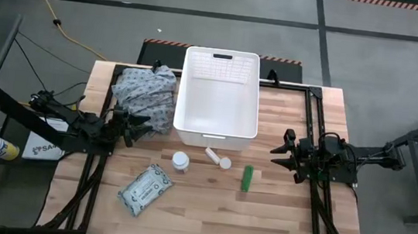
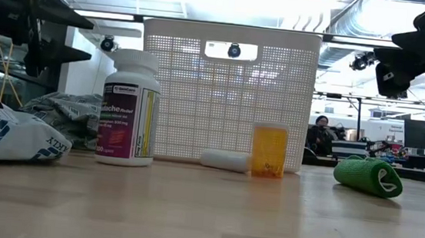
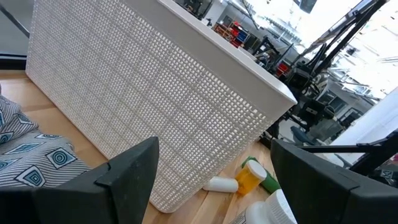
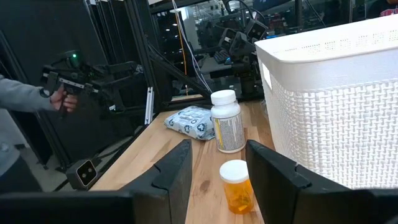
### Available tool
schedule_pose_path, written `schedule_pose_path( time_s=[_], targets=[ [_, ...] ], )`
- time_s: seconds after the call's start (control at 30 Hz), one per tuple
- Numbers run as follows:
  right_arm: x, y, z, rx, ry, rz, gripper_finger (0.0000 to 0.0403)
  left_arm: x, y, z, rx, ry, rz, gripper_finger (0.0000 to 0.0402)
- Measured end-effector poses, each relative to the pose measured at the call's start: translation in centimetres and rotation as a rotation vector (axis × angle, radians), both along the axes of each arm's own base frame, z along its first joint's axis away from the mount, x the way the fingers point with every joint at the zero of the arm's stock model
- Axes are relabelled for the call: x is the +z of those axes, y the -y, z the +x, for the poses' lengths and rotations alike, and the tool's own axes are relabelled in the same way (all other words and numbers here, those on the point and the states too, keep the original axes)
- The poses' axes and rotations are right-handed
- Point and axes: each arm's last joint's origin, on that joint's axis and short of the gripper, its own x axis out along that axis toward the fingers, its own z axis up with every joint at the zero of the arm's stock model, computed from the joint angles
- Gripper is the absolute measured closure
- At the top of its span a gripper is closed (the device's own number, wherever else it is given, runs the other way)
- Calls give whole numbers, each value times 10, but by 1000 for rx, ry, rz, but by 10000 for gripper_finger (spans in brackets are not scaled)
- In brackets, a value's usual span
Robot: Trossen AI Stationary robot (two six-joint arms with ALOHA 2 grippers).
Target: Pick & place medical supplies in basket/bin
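The bin (image 1: 219, 98) blocks the far centre — pill bottle (image 1: 180, 161), tube (image 1: 213, 156) and green roll (image 1: 247, 177) crowd its near side; bare wood lies nearer.

Bright overhead glare, soft near-field blur.

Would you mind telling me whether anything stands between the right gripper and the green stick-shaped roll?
Nothing visible does. The right gripper, open, hovers beside the bin, and the green roll lies on bare table nearby. The orange vial and white pill bottle sit farther off.
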Motion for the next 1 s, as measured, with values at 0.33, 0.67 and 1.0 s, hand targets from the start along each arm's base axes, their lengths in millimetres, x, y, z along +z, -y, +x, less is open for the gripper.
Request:
schedule_pose_path(
  time_s=[0.33,0.67,1.0],
  targets=[
    [19,0,-2,7,175,115,261,8,1,0,-31,134,-154,60],
    [72,4,-33,1,813,96,261,54,0,-10,-163,296,-36,60],
    [142,1,-56,88,1007,-130,261,133,-12,-48,-271,416,104,60]
  ],
)
